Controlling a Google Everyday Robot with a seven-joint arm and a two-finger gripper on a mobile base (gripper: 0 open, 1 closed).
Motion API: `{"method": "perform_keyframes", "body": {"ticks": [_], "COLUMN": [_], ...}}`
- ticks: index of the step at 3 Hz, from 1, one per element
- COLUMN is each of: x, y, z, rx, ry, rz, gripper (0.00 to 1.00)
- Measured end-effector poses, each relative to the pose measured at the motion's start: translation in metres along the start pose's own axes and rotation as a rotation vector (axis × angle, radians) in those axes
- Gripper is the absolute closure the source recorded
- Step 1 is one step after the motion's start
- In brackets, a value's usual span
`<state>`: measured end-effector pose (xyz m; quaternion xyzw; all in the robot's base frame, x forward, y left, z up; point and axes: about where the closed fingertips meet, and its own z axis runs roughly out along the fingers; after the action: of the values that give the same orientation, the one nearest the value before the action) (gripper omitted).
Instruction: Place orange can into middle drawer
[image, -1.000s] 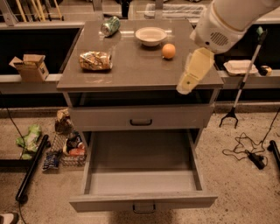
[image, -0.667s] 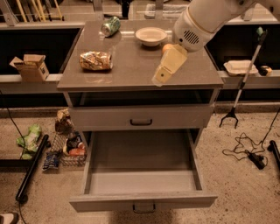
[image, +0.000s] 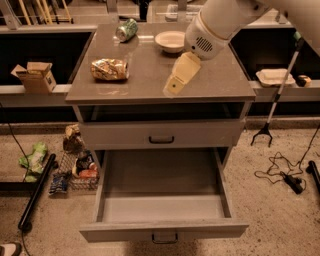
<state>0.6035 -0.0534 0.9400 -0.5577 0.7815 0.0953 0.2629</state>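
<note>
The can (image: 110, 69) lies on the cabinet top (image: 220, 75). The gripper (image: 172, 88) hangs right of the can, not touching it; I cannot tell if it is clenched or loose. Below the can, the middle drawer (image: 200, 230) is open.

Legible text, brands, numbers, signs: none. Orange can (image: 109, 69), lying on the cabinet top (image: 220, 80): pale mottled print, no word readable; green-and-silver can (image: 126, 29) at the back of the same top and cardboard box (image: 34, 75) off to the left of the cabinet: markings too small to make out. Gripper (image: 172, 87), over the front part of the top, to the right of the orange can: plain cream surface, nothing readable on it.
</note>
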Motion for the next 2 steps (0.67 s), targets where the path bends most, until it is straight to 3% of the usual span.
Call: {"method": "perform_keyframes", "body": {"ticks": [2], "x": [-0.073], "y": [-0.015], "z": [0.064], "rx": [-0.016], "ry": [-0.093], "rz": [-0.043], "gripper": [0.00]}}
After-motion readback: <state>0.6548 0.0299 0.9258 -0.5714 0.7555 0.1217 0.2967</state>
